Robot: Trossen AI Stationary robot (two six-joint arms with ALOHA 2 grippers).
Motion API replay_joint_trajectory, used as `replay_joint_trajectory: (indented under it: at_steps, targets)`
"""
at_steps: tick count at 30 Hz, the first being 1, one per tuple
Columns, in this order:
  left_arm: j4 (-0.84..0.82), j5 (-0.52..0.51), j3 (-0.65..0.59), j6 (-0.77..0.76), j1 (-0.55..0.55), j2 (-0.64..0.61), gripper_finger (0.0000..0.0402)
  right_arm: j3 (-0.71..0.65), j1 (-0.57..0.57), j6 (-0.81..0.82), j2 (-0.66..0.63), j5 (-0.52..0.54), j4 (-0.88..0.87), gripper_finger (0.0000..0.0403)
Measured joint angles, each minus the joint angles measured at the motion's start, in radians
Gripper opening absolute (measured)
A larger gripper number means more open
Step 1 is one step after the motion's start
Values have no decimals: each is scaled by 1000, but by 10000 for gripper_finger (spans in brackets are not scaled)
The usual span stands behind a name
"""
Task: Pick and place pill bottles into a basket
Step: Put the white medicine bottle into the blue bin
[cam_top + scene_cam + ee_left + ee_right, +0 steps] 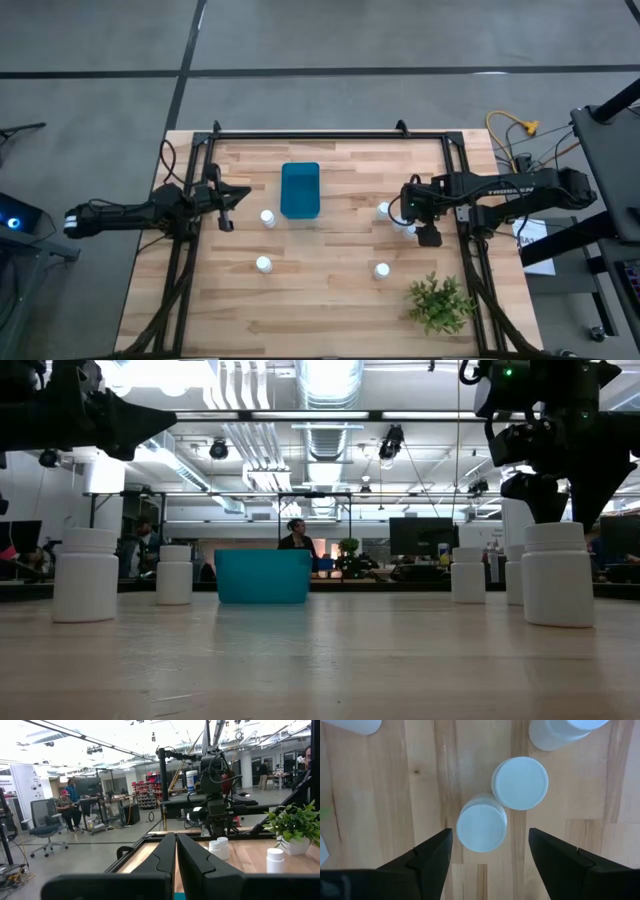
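Hovering spread-jawed, the right gripper [490,857] looks straight down on an upright pill bottle [481,826] centre-frame, cap between its jaws, touching a neighbour bottle [520,782]; left jaws pressed together.

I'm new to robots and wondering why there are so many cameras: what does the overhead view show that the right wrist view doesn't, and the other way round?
Only the overhead view shows the whole table, the blue basket, the plant, the left gripper and the bottles spread apart.

Only the right wrist view shows, close up, two bottles touching, the nearer bottle lying between the open fingers.

Both show the right gripper above that cluster of bottles on the wooden top.
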Motion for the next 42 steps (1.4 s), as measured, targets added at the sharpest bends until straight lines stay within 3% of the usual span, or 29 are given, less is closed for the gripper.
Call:
replay_joint_trajectory:
  at_steps: [42]
  targets:
    - [-5, 0, -2, -2, 0, 1, 1, -8, 18, 0, 85, 0, 27, 257]
